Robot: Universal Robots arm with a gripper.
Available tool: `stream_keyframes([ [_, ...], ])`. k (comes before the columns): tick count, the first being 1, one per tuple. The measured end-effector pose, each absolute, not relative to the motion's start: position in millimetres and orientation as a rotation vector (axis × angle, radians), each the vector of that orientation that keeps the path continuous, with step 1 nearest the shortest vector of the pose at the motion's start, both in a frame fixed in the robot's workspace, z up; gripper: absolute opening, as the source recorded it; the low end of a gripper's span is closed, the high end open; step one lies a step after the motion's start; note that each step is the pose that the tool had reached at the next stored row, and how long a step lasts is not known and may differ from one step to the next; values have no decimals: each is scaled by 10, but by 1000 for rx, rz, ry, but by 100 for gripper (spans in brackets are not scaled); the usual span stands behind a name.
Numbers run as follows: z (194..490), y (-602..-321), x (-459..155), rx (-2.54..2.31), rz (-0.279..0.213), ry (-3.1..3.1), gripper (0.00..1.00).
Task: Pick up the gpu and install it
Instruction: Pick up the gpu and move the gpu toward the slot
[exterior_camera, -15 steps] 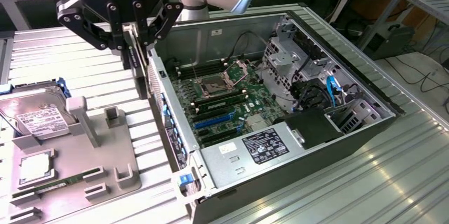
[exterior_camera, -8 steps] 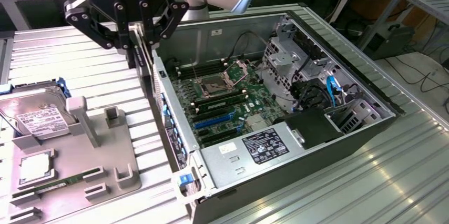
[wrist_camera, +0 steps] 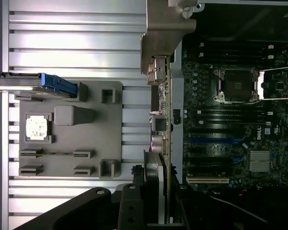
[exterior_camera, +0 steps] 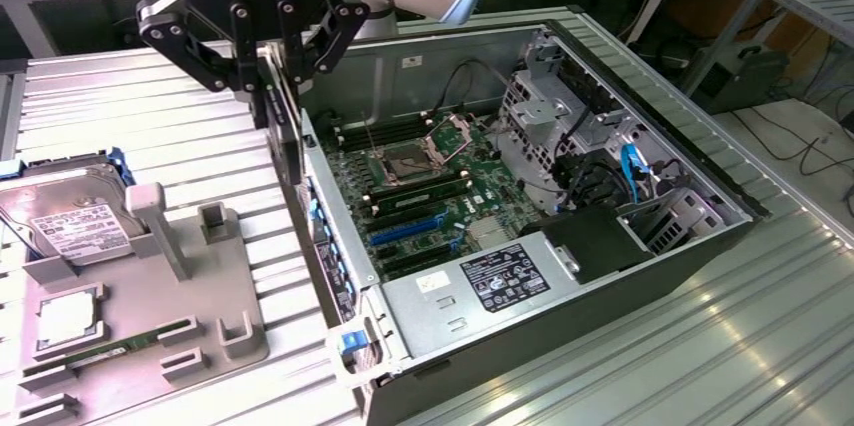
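The gpu (exterior_camera: 282, 136) is a thin dark card that hangs upright and edge-on from my gripper (exterior_camera: 274, 81), which is shut on its upper part. It is held in the air above the left wall of the open computer case (exterior_camera: 667, 126), at the exterior view's left of the motherboard (exterior_camera: 427, 186). In the wrist view the gpu (wrist_camera: 166, 120) runs as a narrow strip with its silvery bracket (wrist_camera: 158, 43) at the far end, between the gripper (wrist_camera: 162, 201) fingers. The blue expansion slots (exterior_camera: 407, 229) on the board lie open, below and to the right of the card.
A grey parts holder (exterior_camera: 147, 316) lies on the slatted table left of the case, with a hard drive (exterior_camera: 74, 226), a square processor chip (exterior_camera: 67, 318) and a green memory stick (exterior_camera: 120, 351). The case's power supply (exterior_camera: 501, 276) and drive cage (exterior_camera: 587, 146) stand inside it.
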State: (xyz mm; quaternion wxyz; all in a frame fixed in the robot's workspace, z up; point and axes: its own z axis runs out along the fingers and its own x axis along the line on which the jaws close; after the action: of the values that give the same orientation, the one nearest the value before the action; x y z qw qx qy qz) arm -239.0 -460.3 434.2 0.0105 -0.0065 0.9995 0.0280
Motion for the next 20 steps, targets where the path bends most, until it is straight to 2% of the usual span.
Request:
stream_keyframes([
  [20, 4342, -4603, -2174, -20, 87, 3119, 28],
])
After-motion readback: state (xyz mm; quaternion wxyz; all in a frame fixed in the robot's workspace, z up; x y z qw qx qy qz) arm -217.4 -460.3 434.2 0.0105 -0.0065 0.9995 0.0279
